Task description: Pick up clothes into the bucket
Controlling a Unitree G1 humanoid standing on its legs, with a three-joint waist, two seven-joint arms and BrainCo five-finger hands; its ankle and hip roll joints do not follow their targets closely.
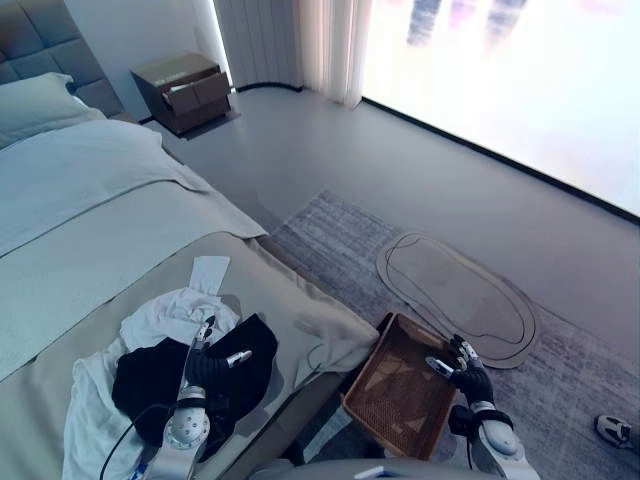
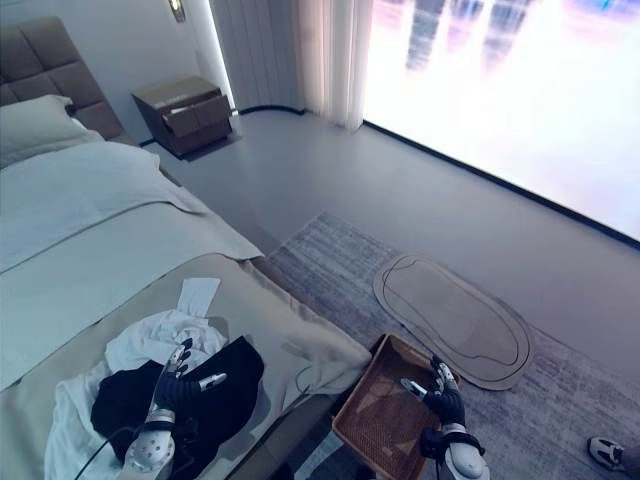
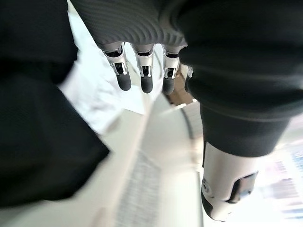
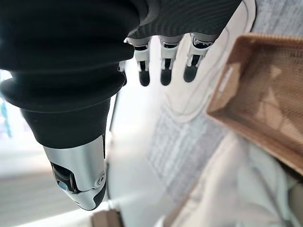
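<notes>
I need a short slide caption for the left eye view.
Left hand open above black garment on bed; right hand open over empty basket.

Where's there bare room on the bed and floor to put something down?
Free: the bedspread between the pillow and the clothes pile, and the oval mat beyond the basket, which looks empty inside. Crowded: the bed's near corner, where the left hand hovers over the pile.

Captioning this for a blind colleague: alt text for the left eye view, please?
The left hand hovers open over black and white clothes on a bed; the right hand hangs open above a woven basket beside the bed.
</notes>
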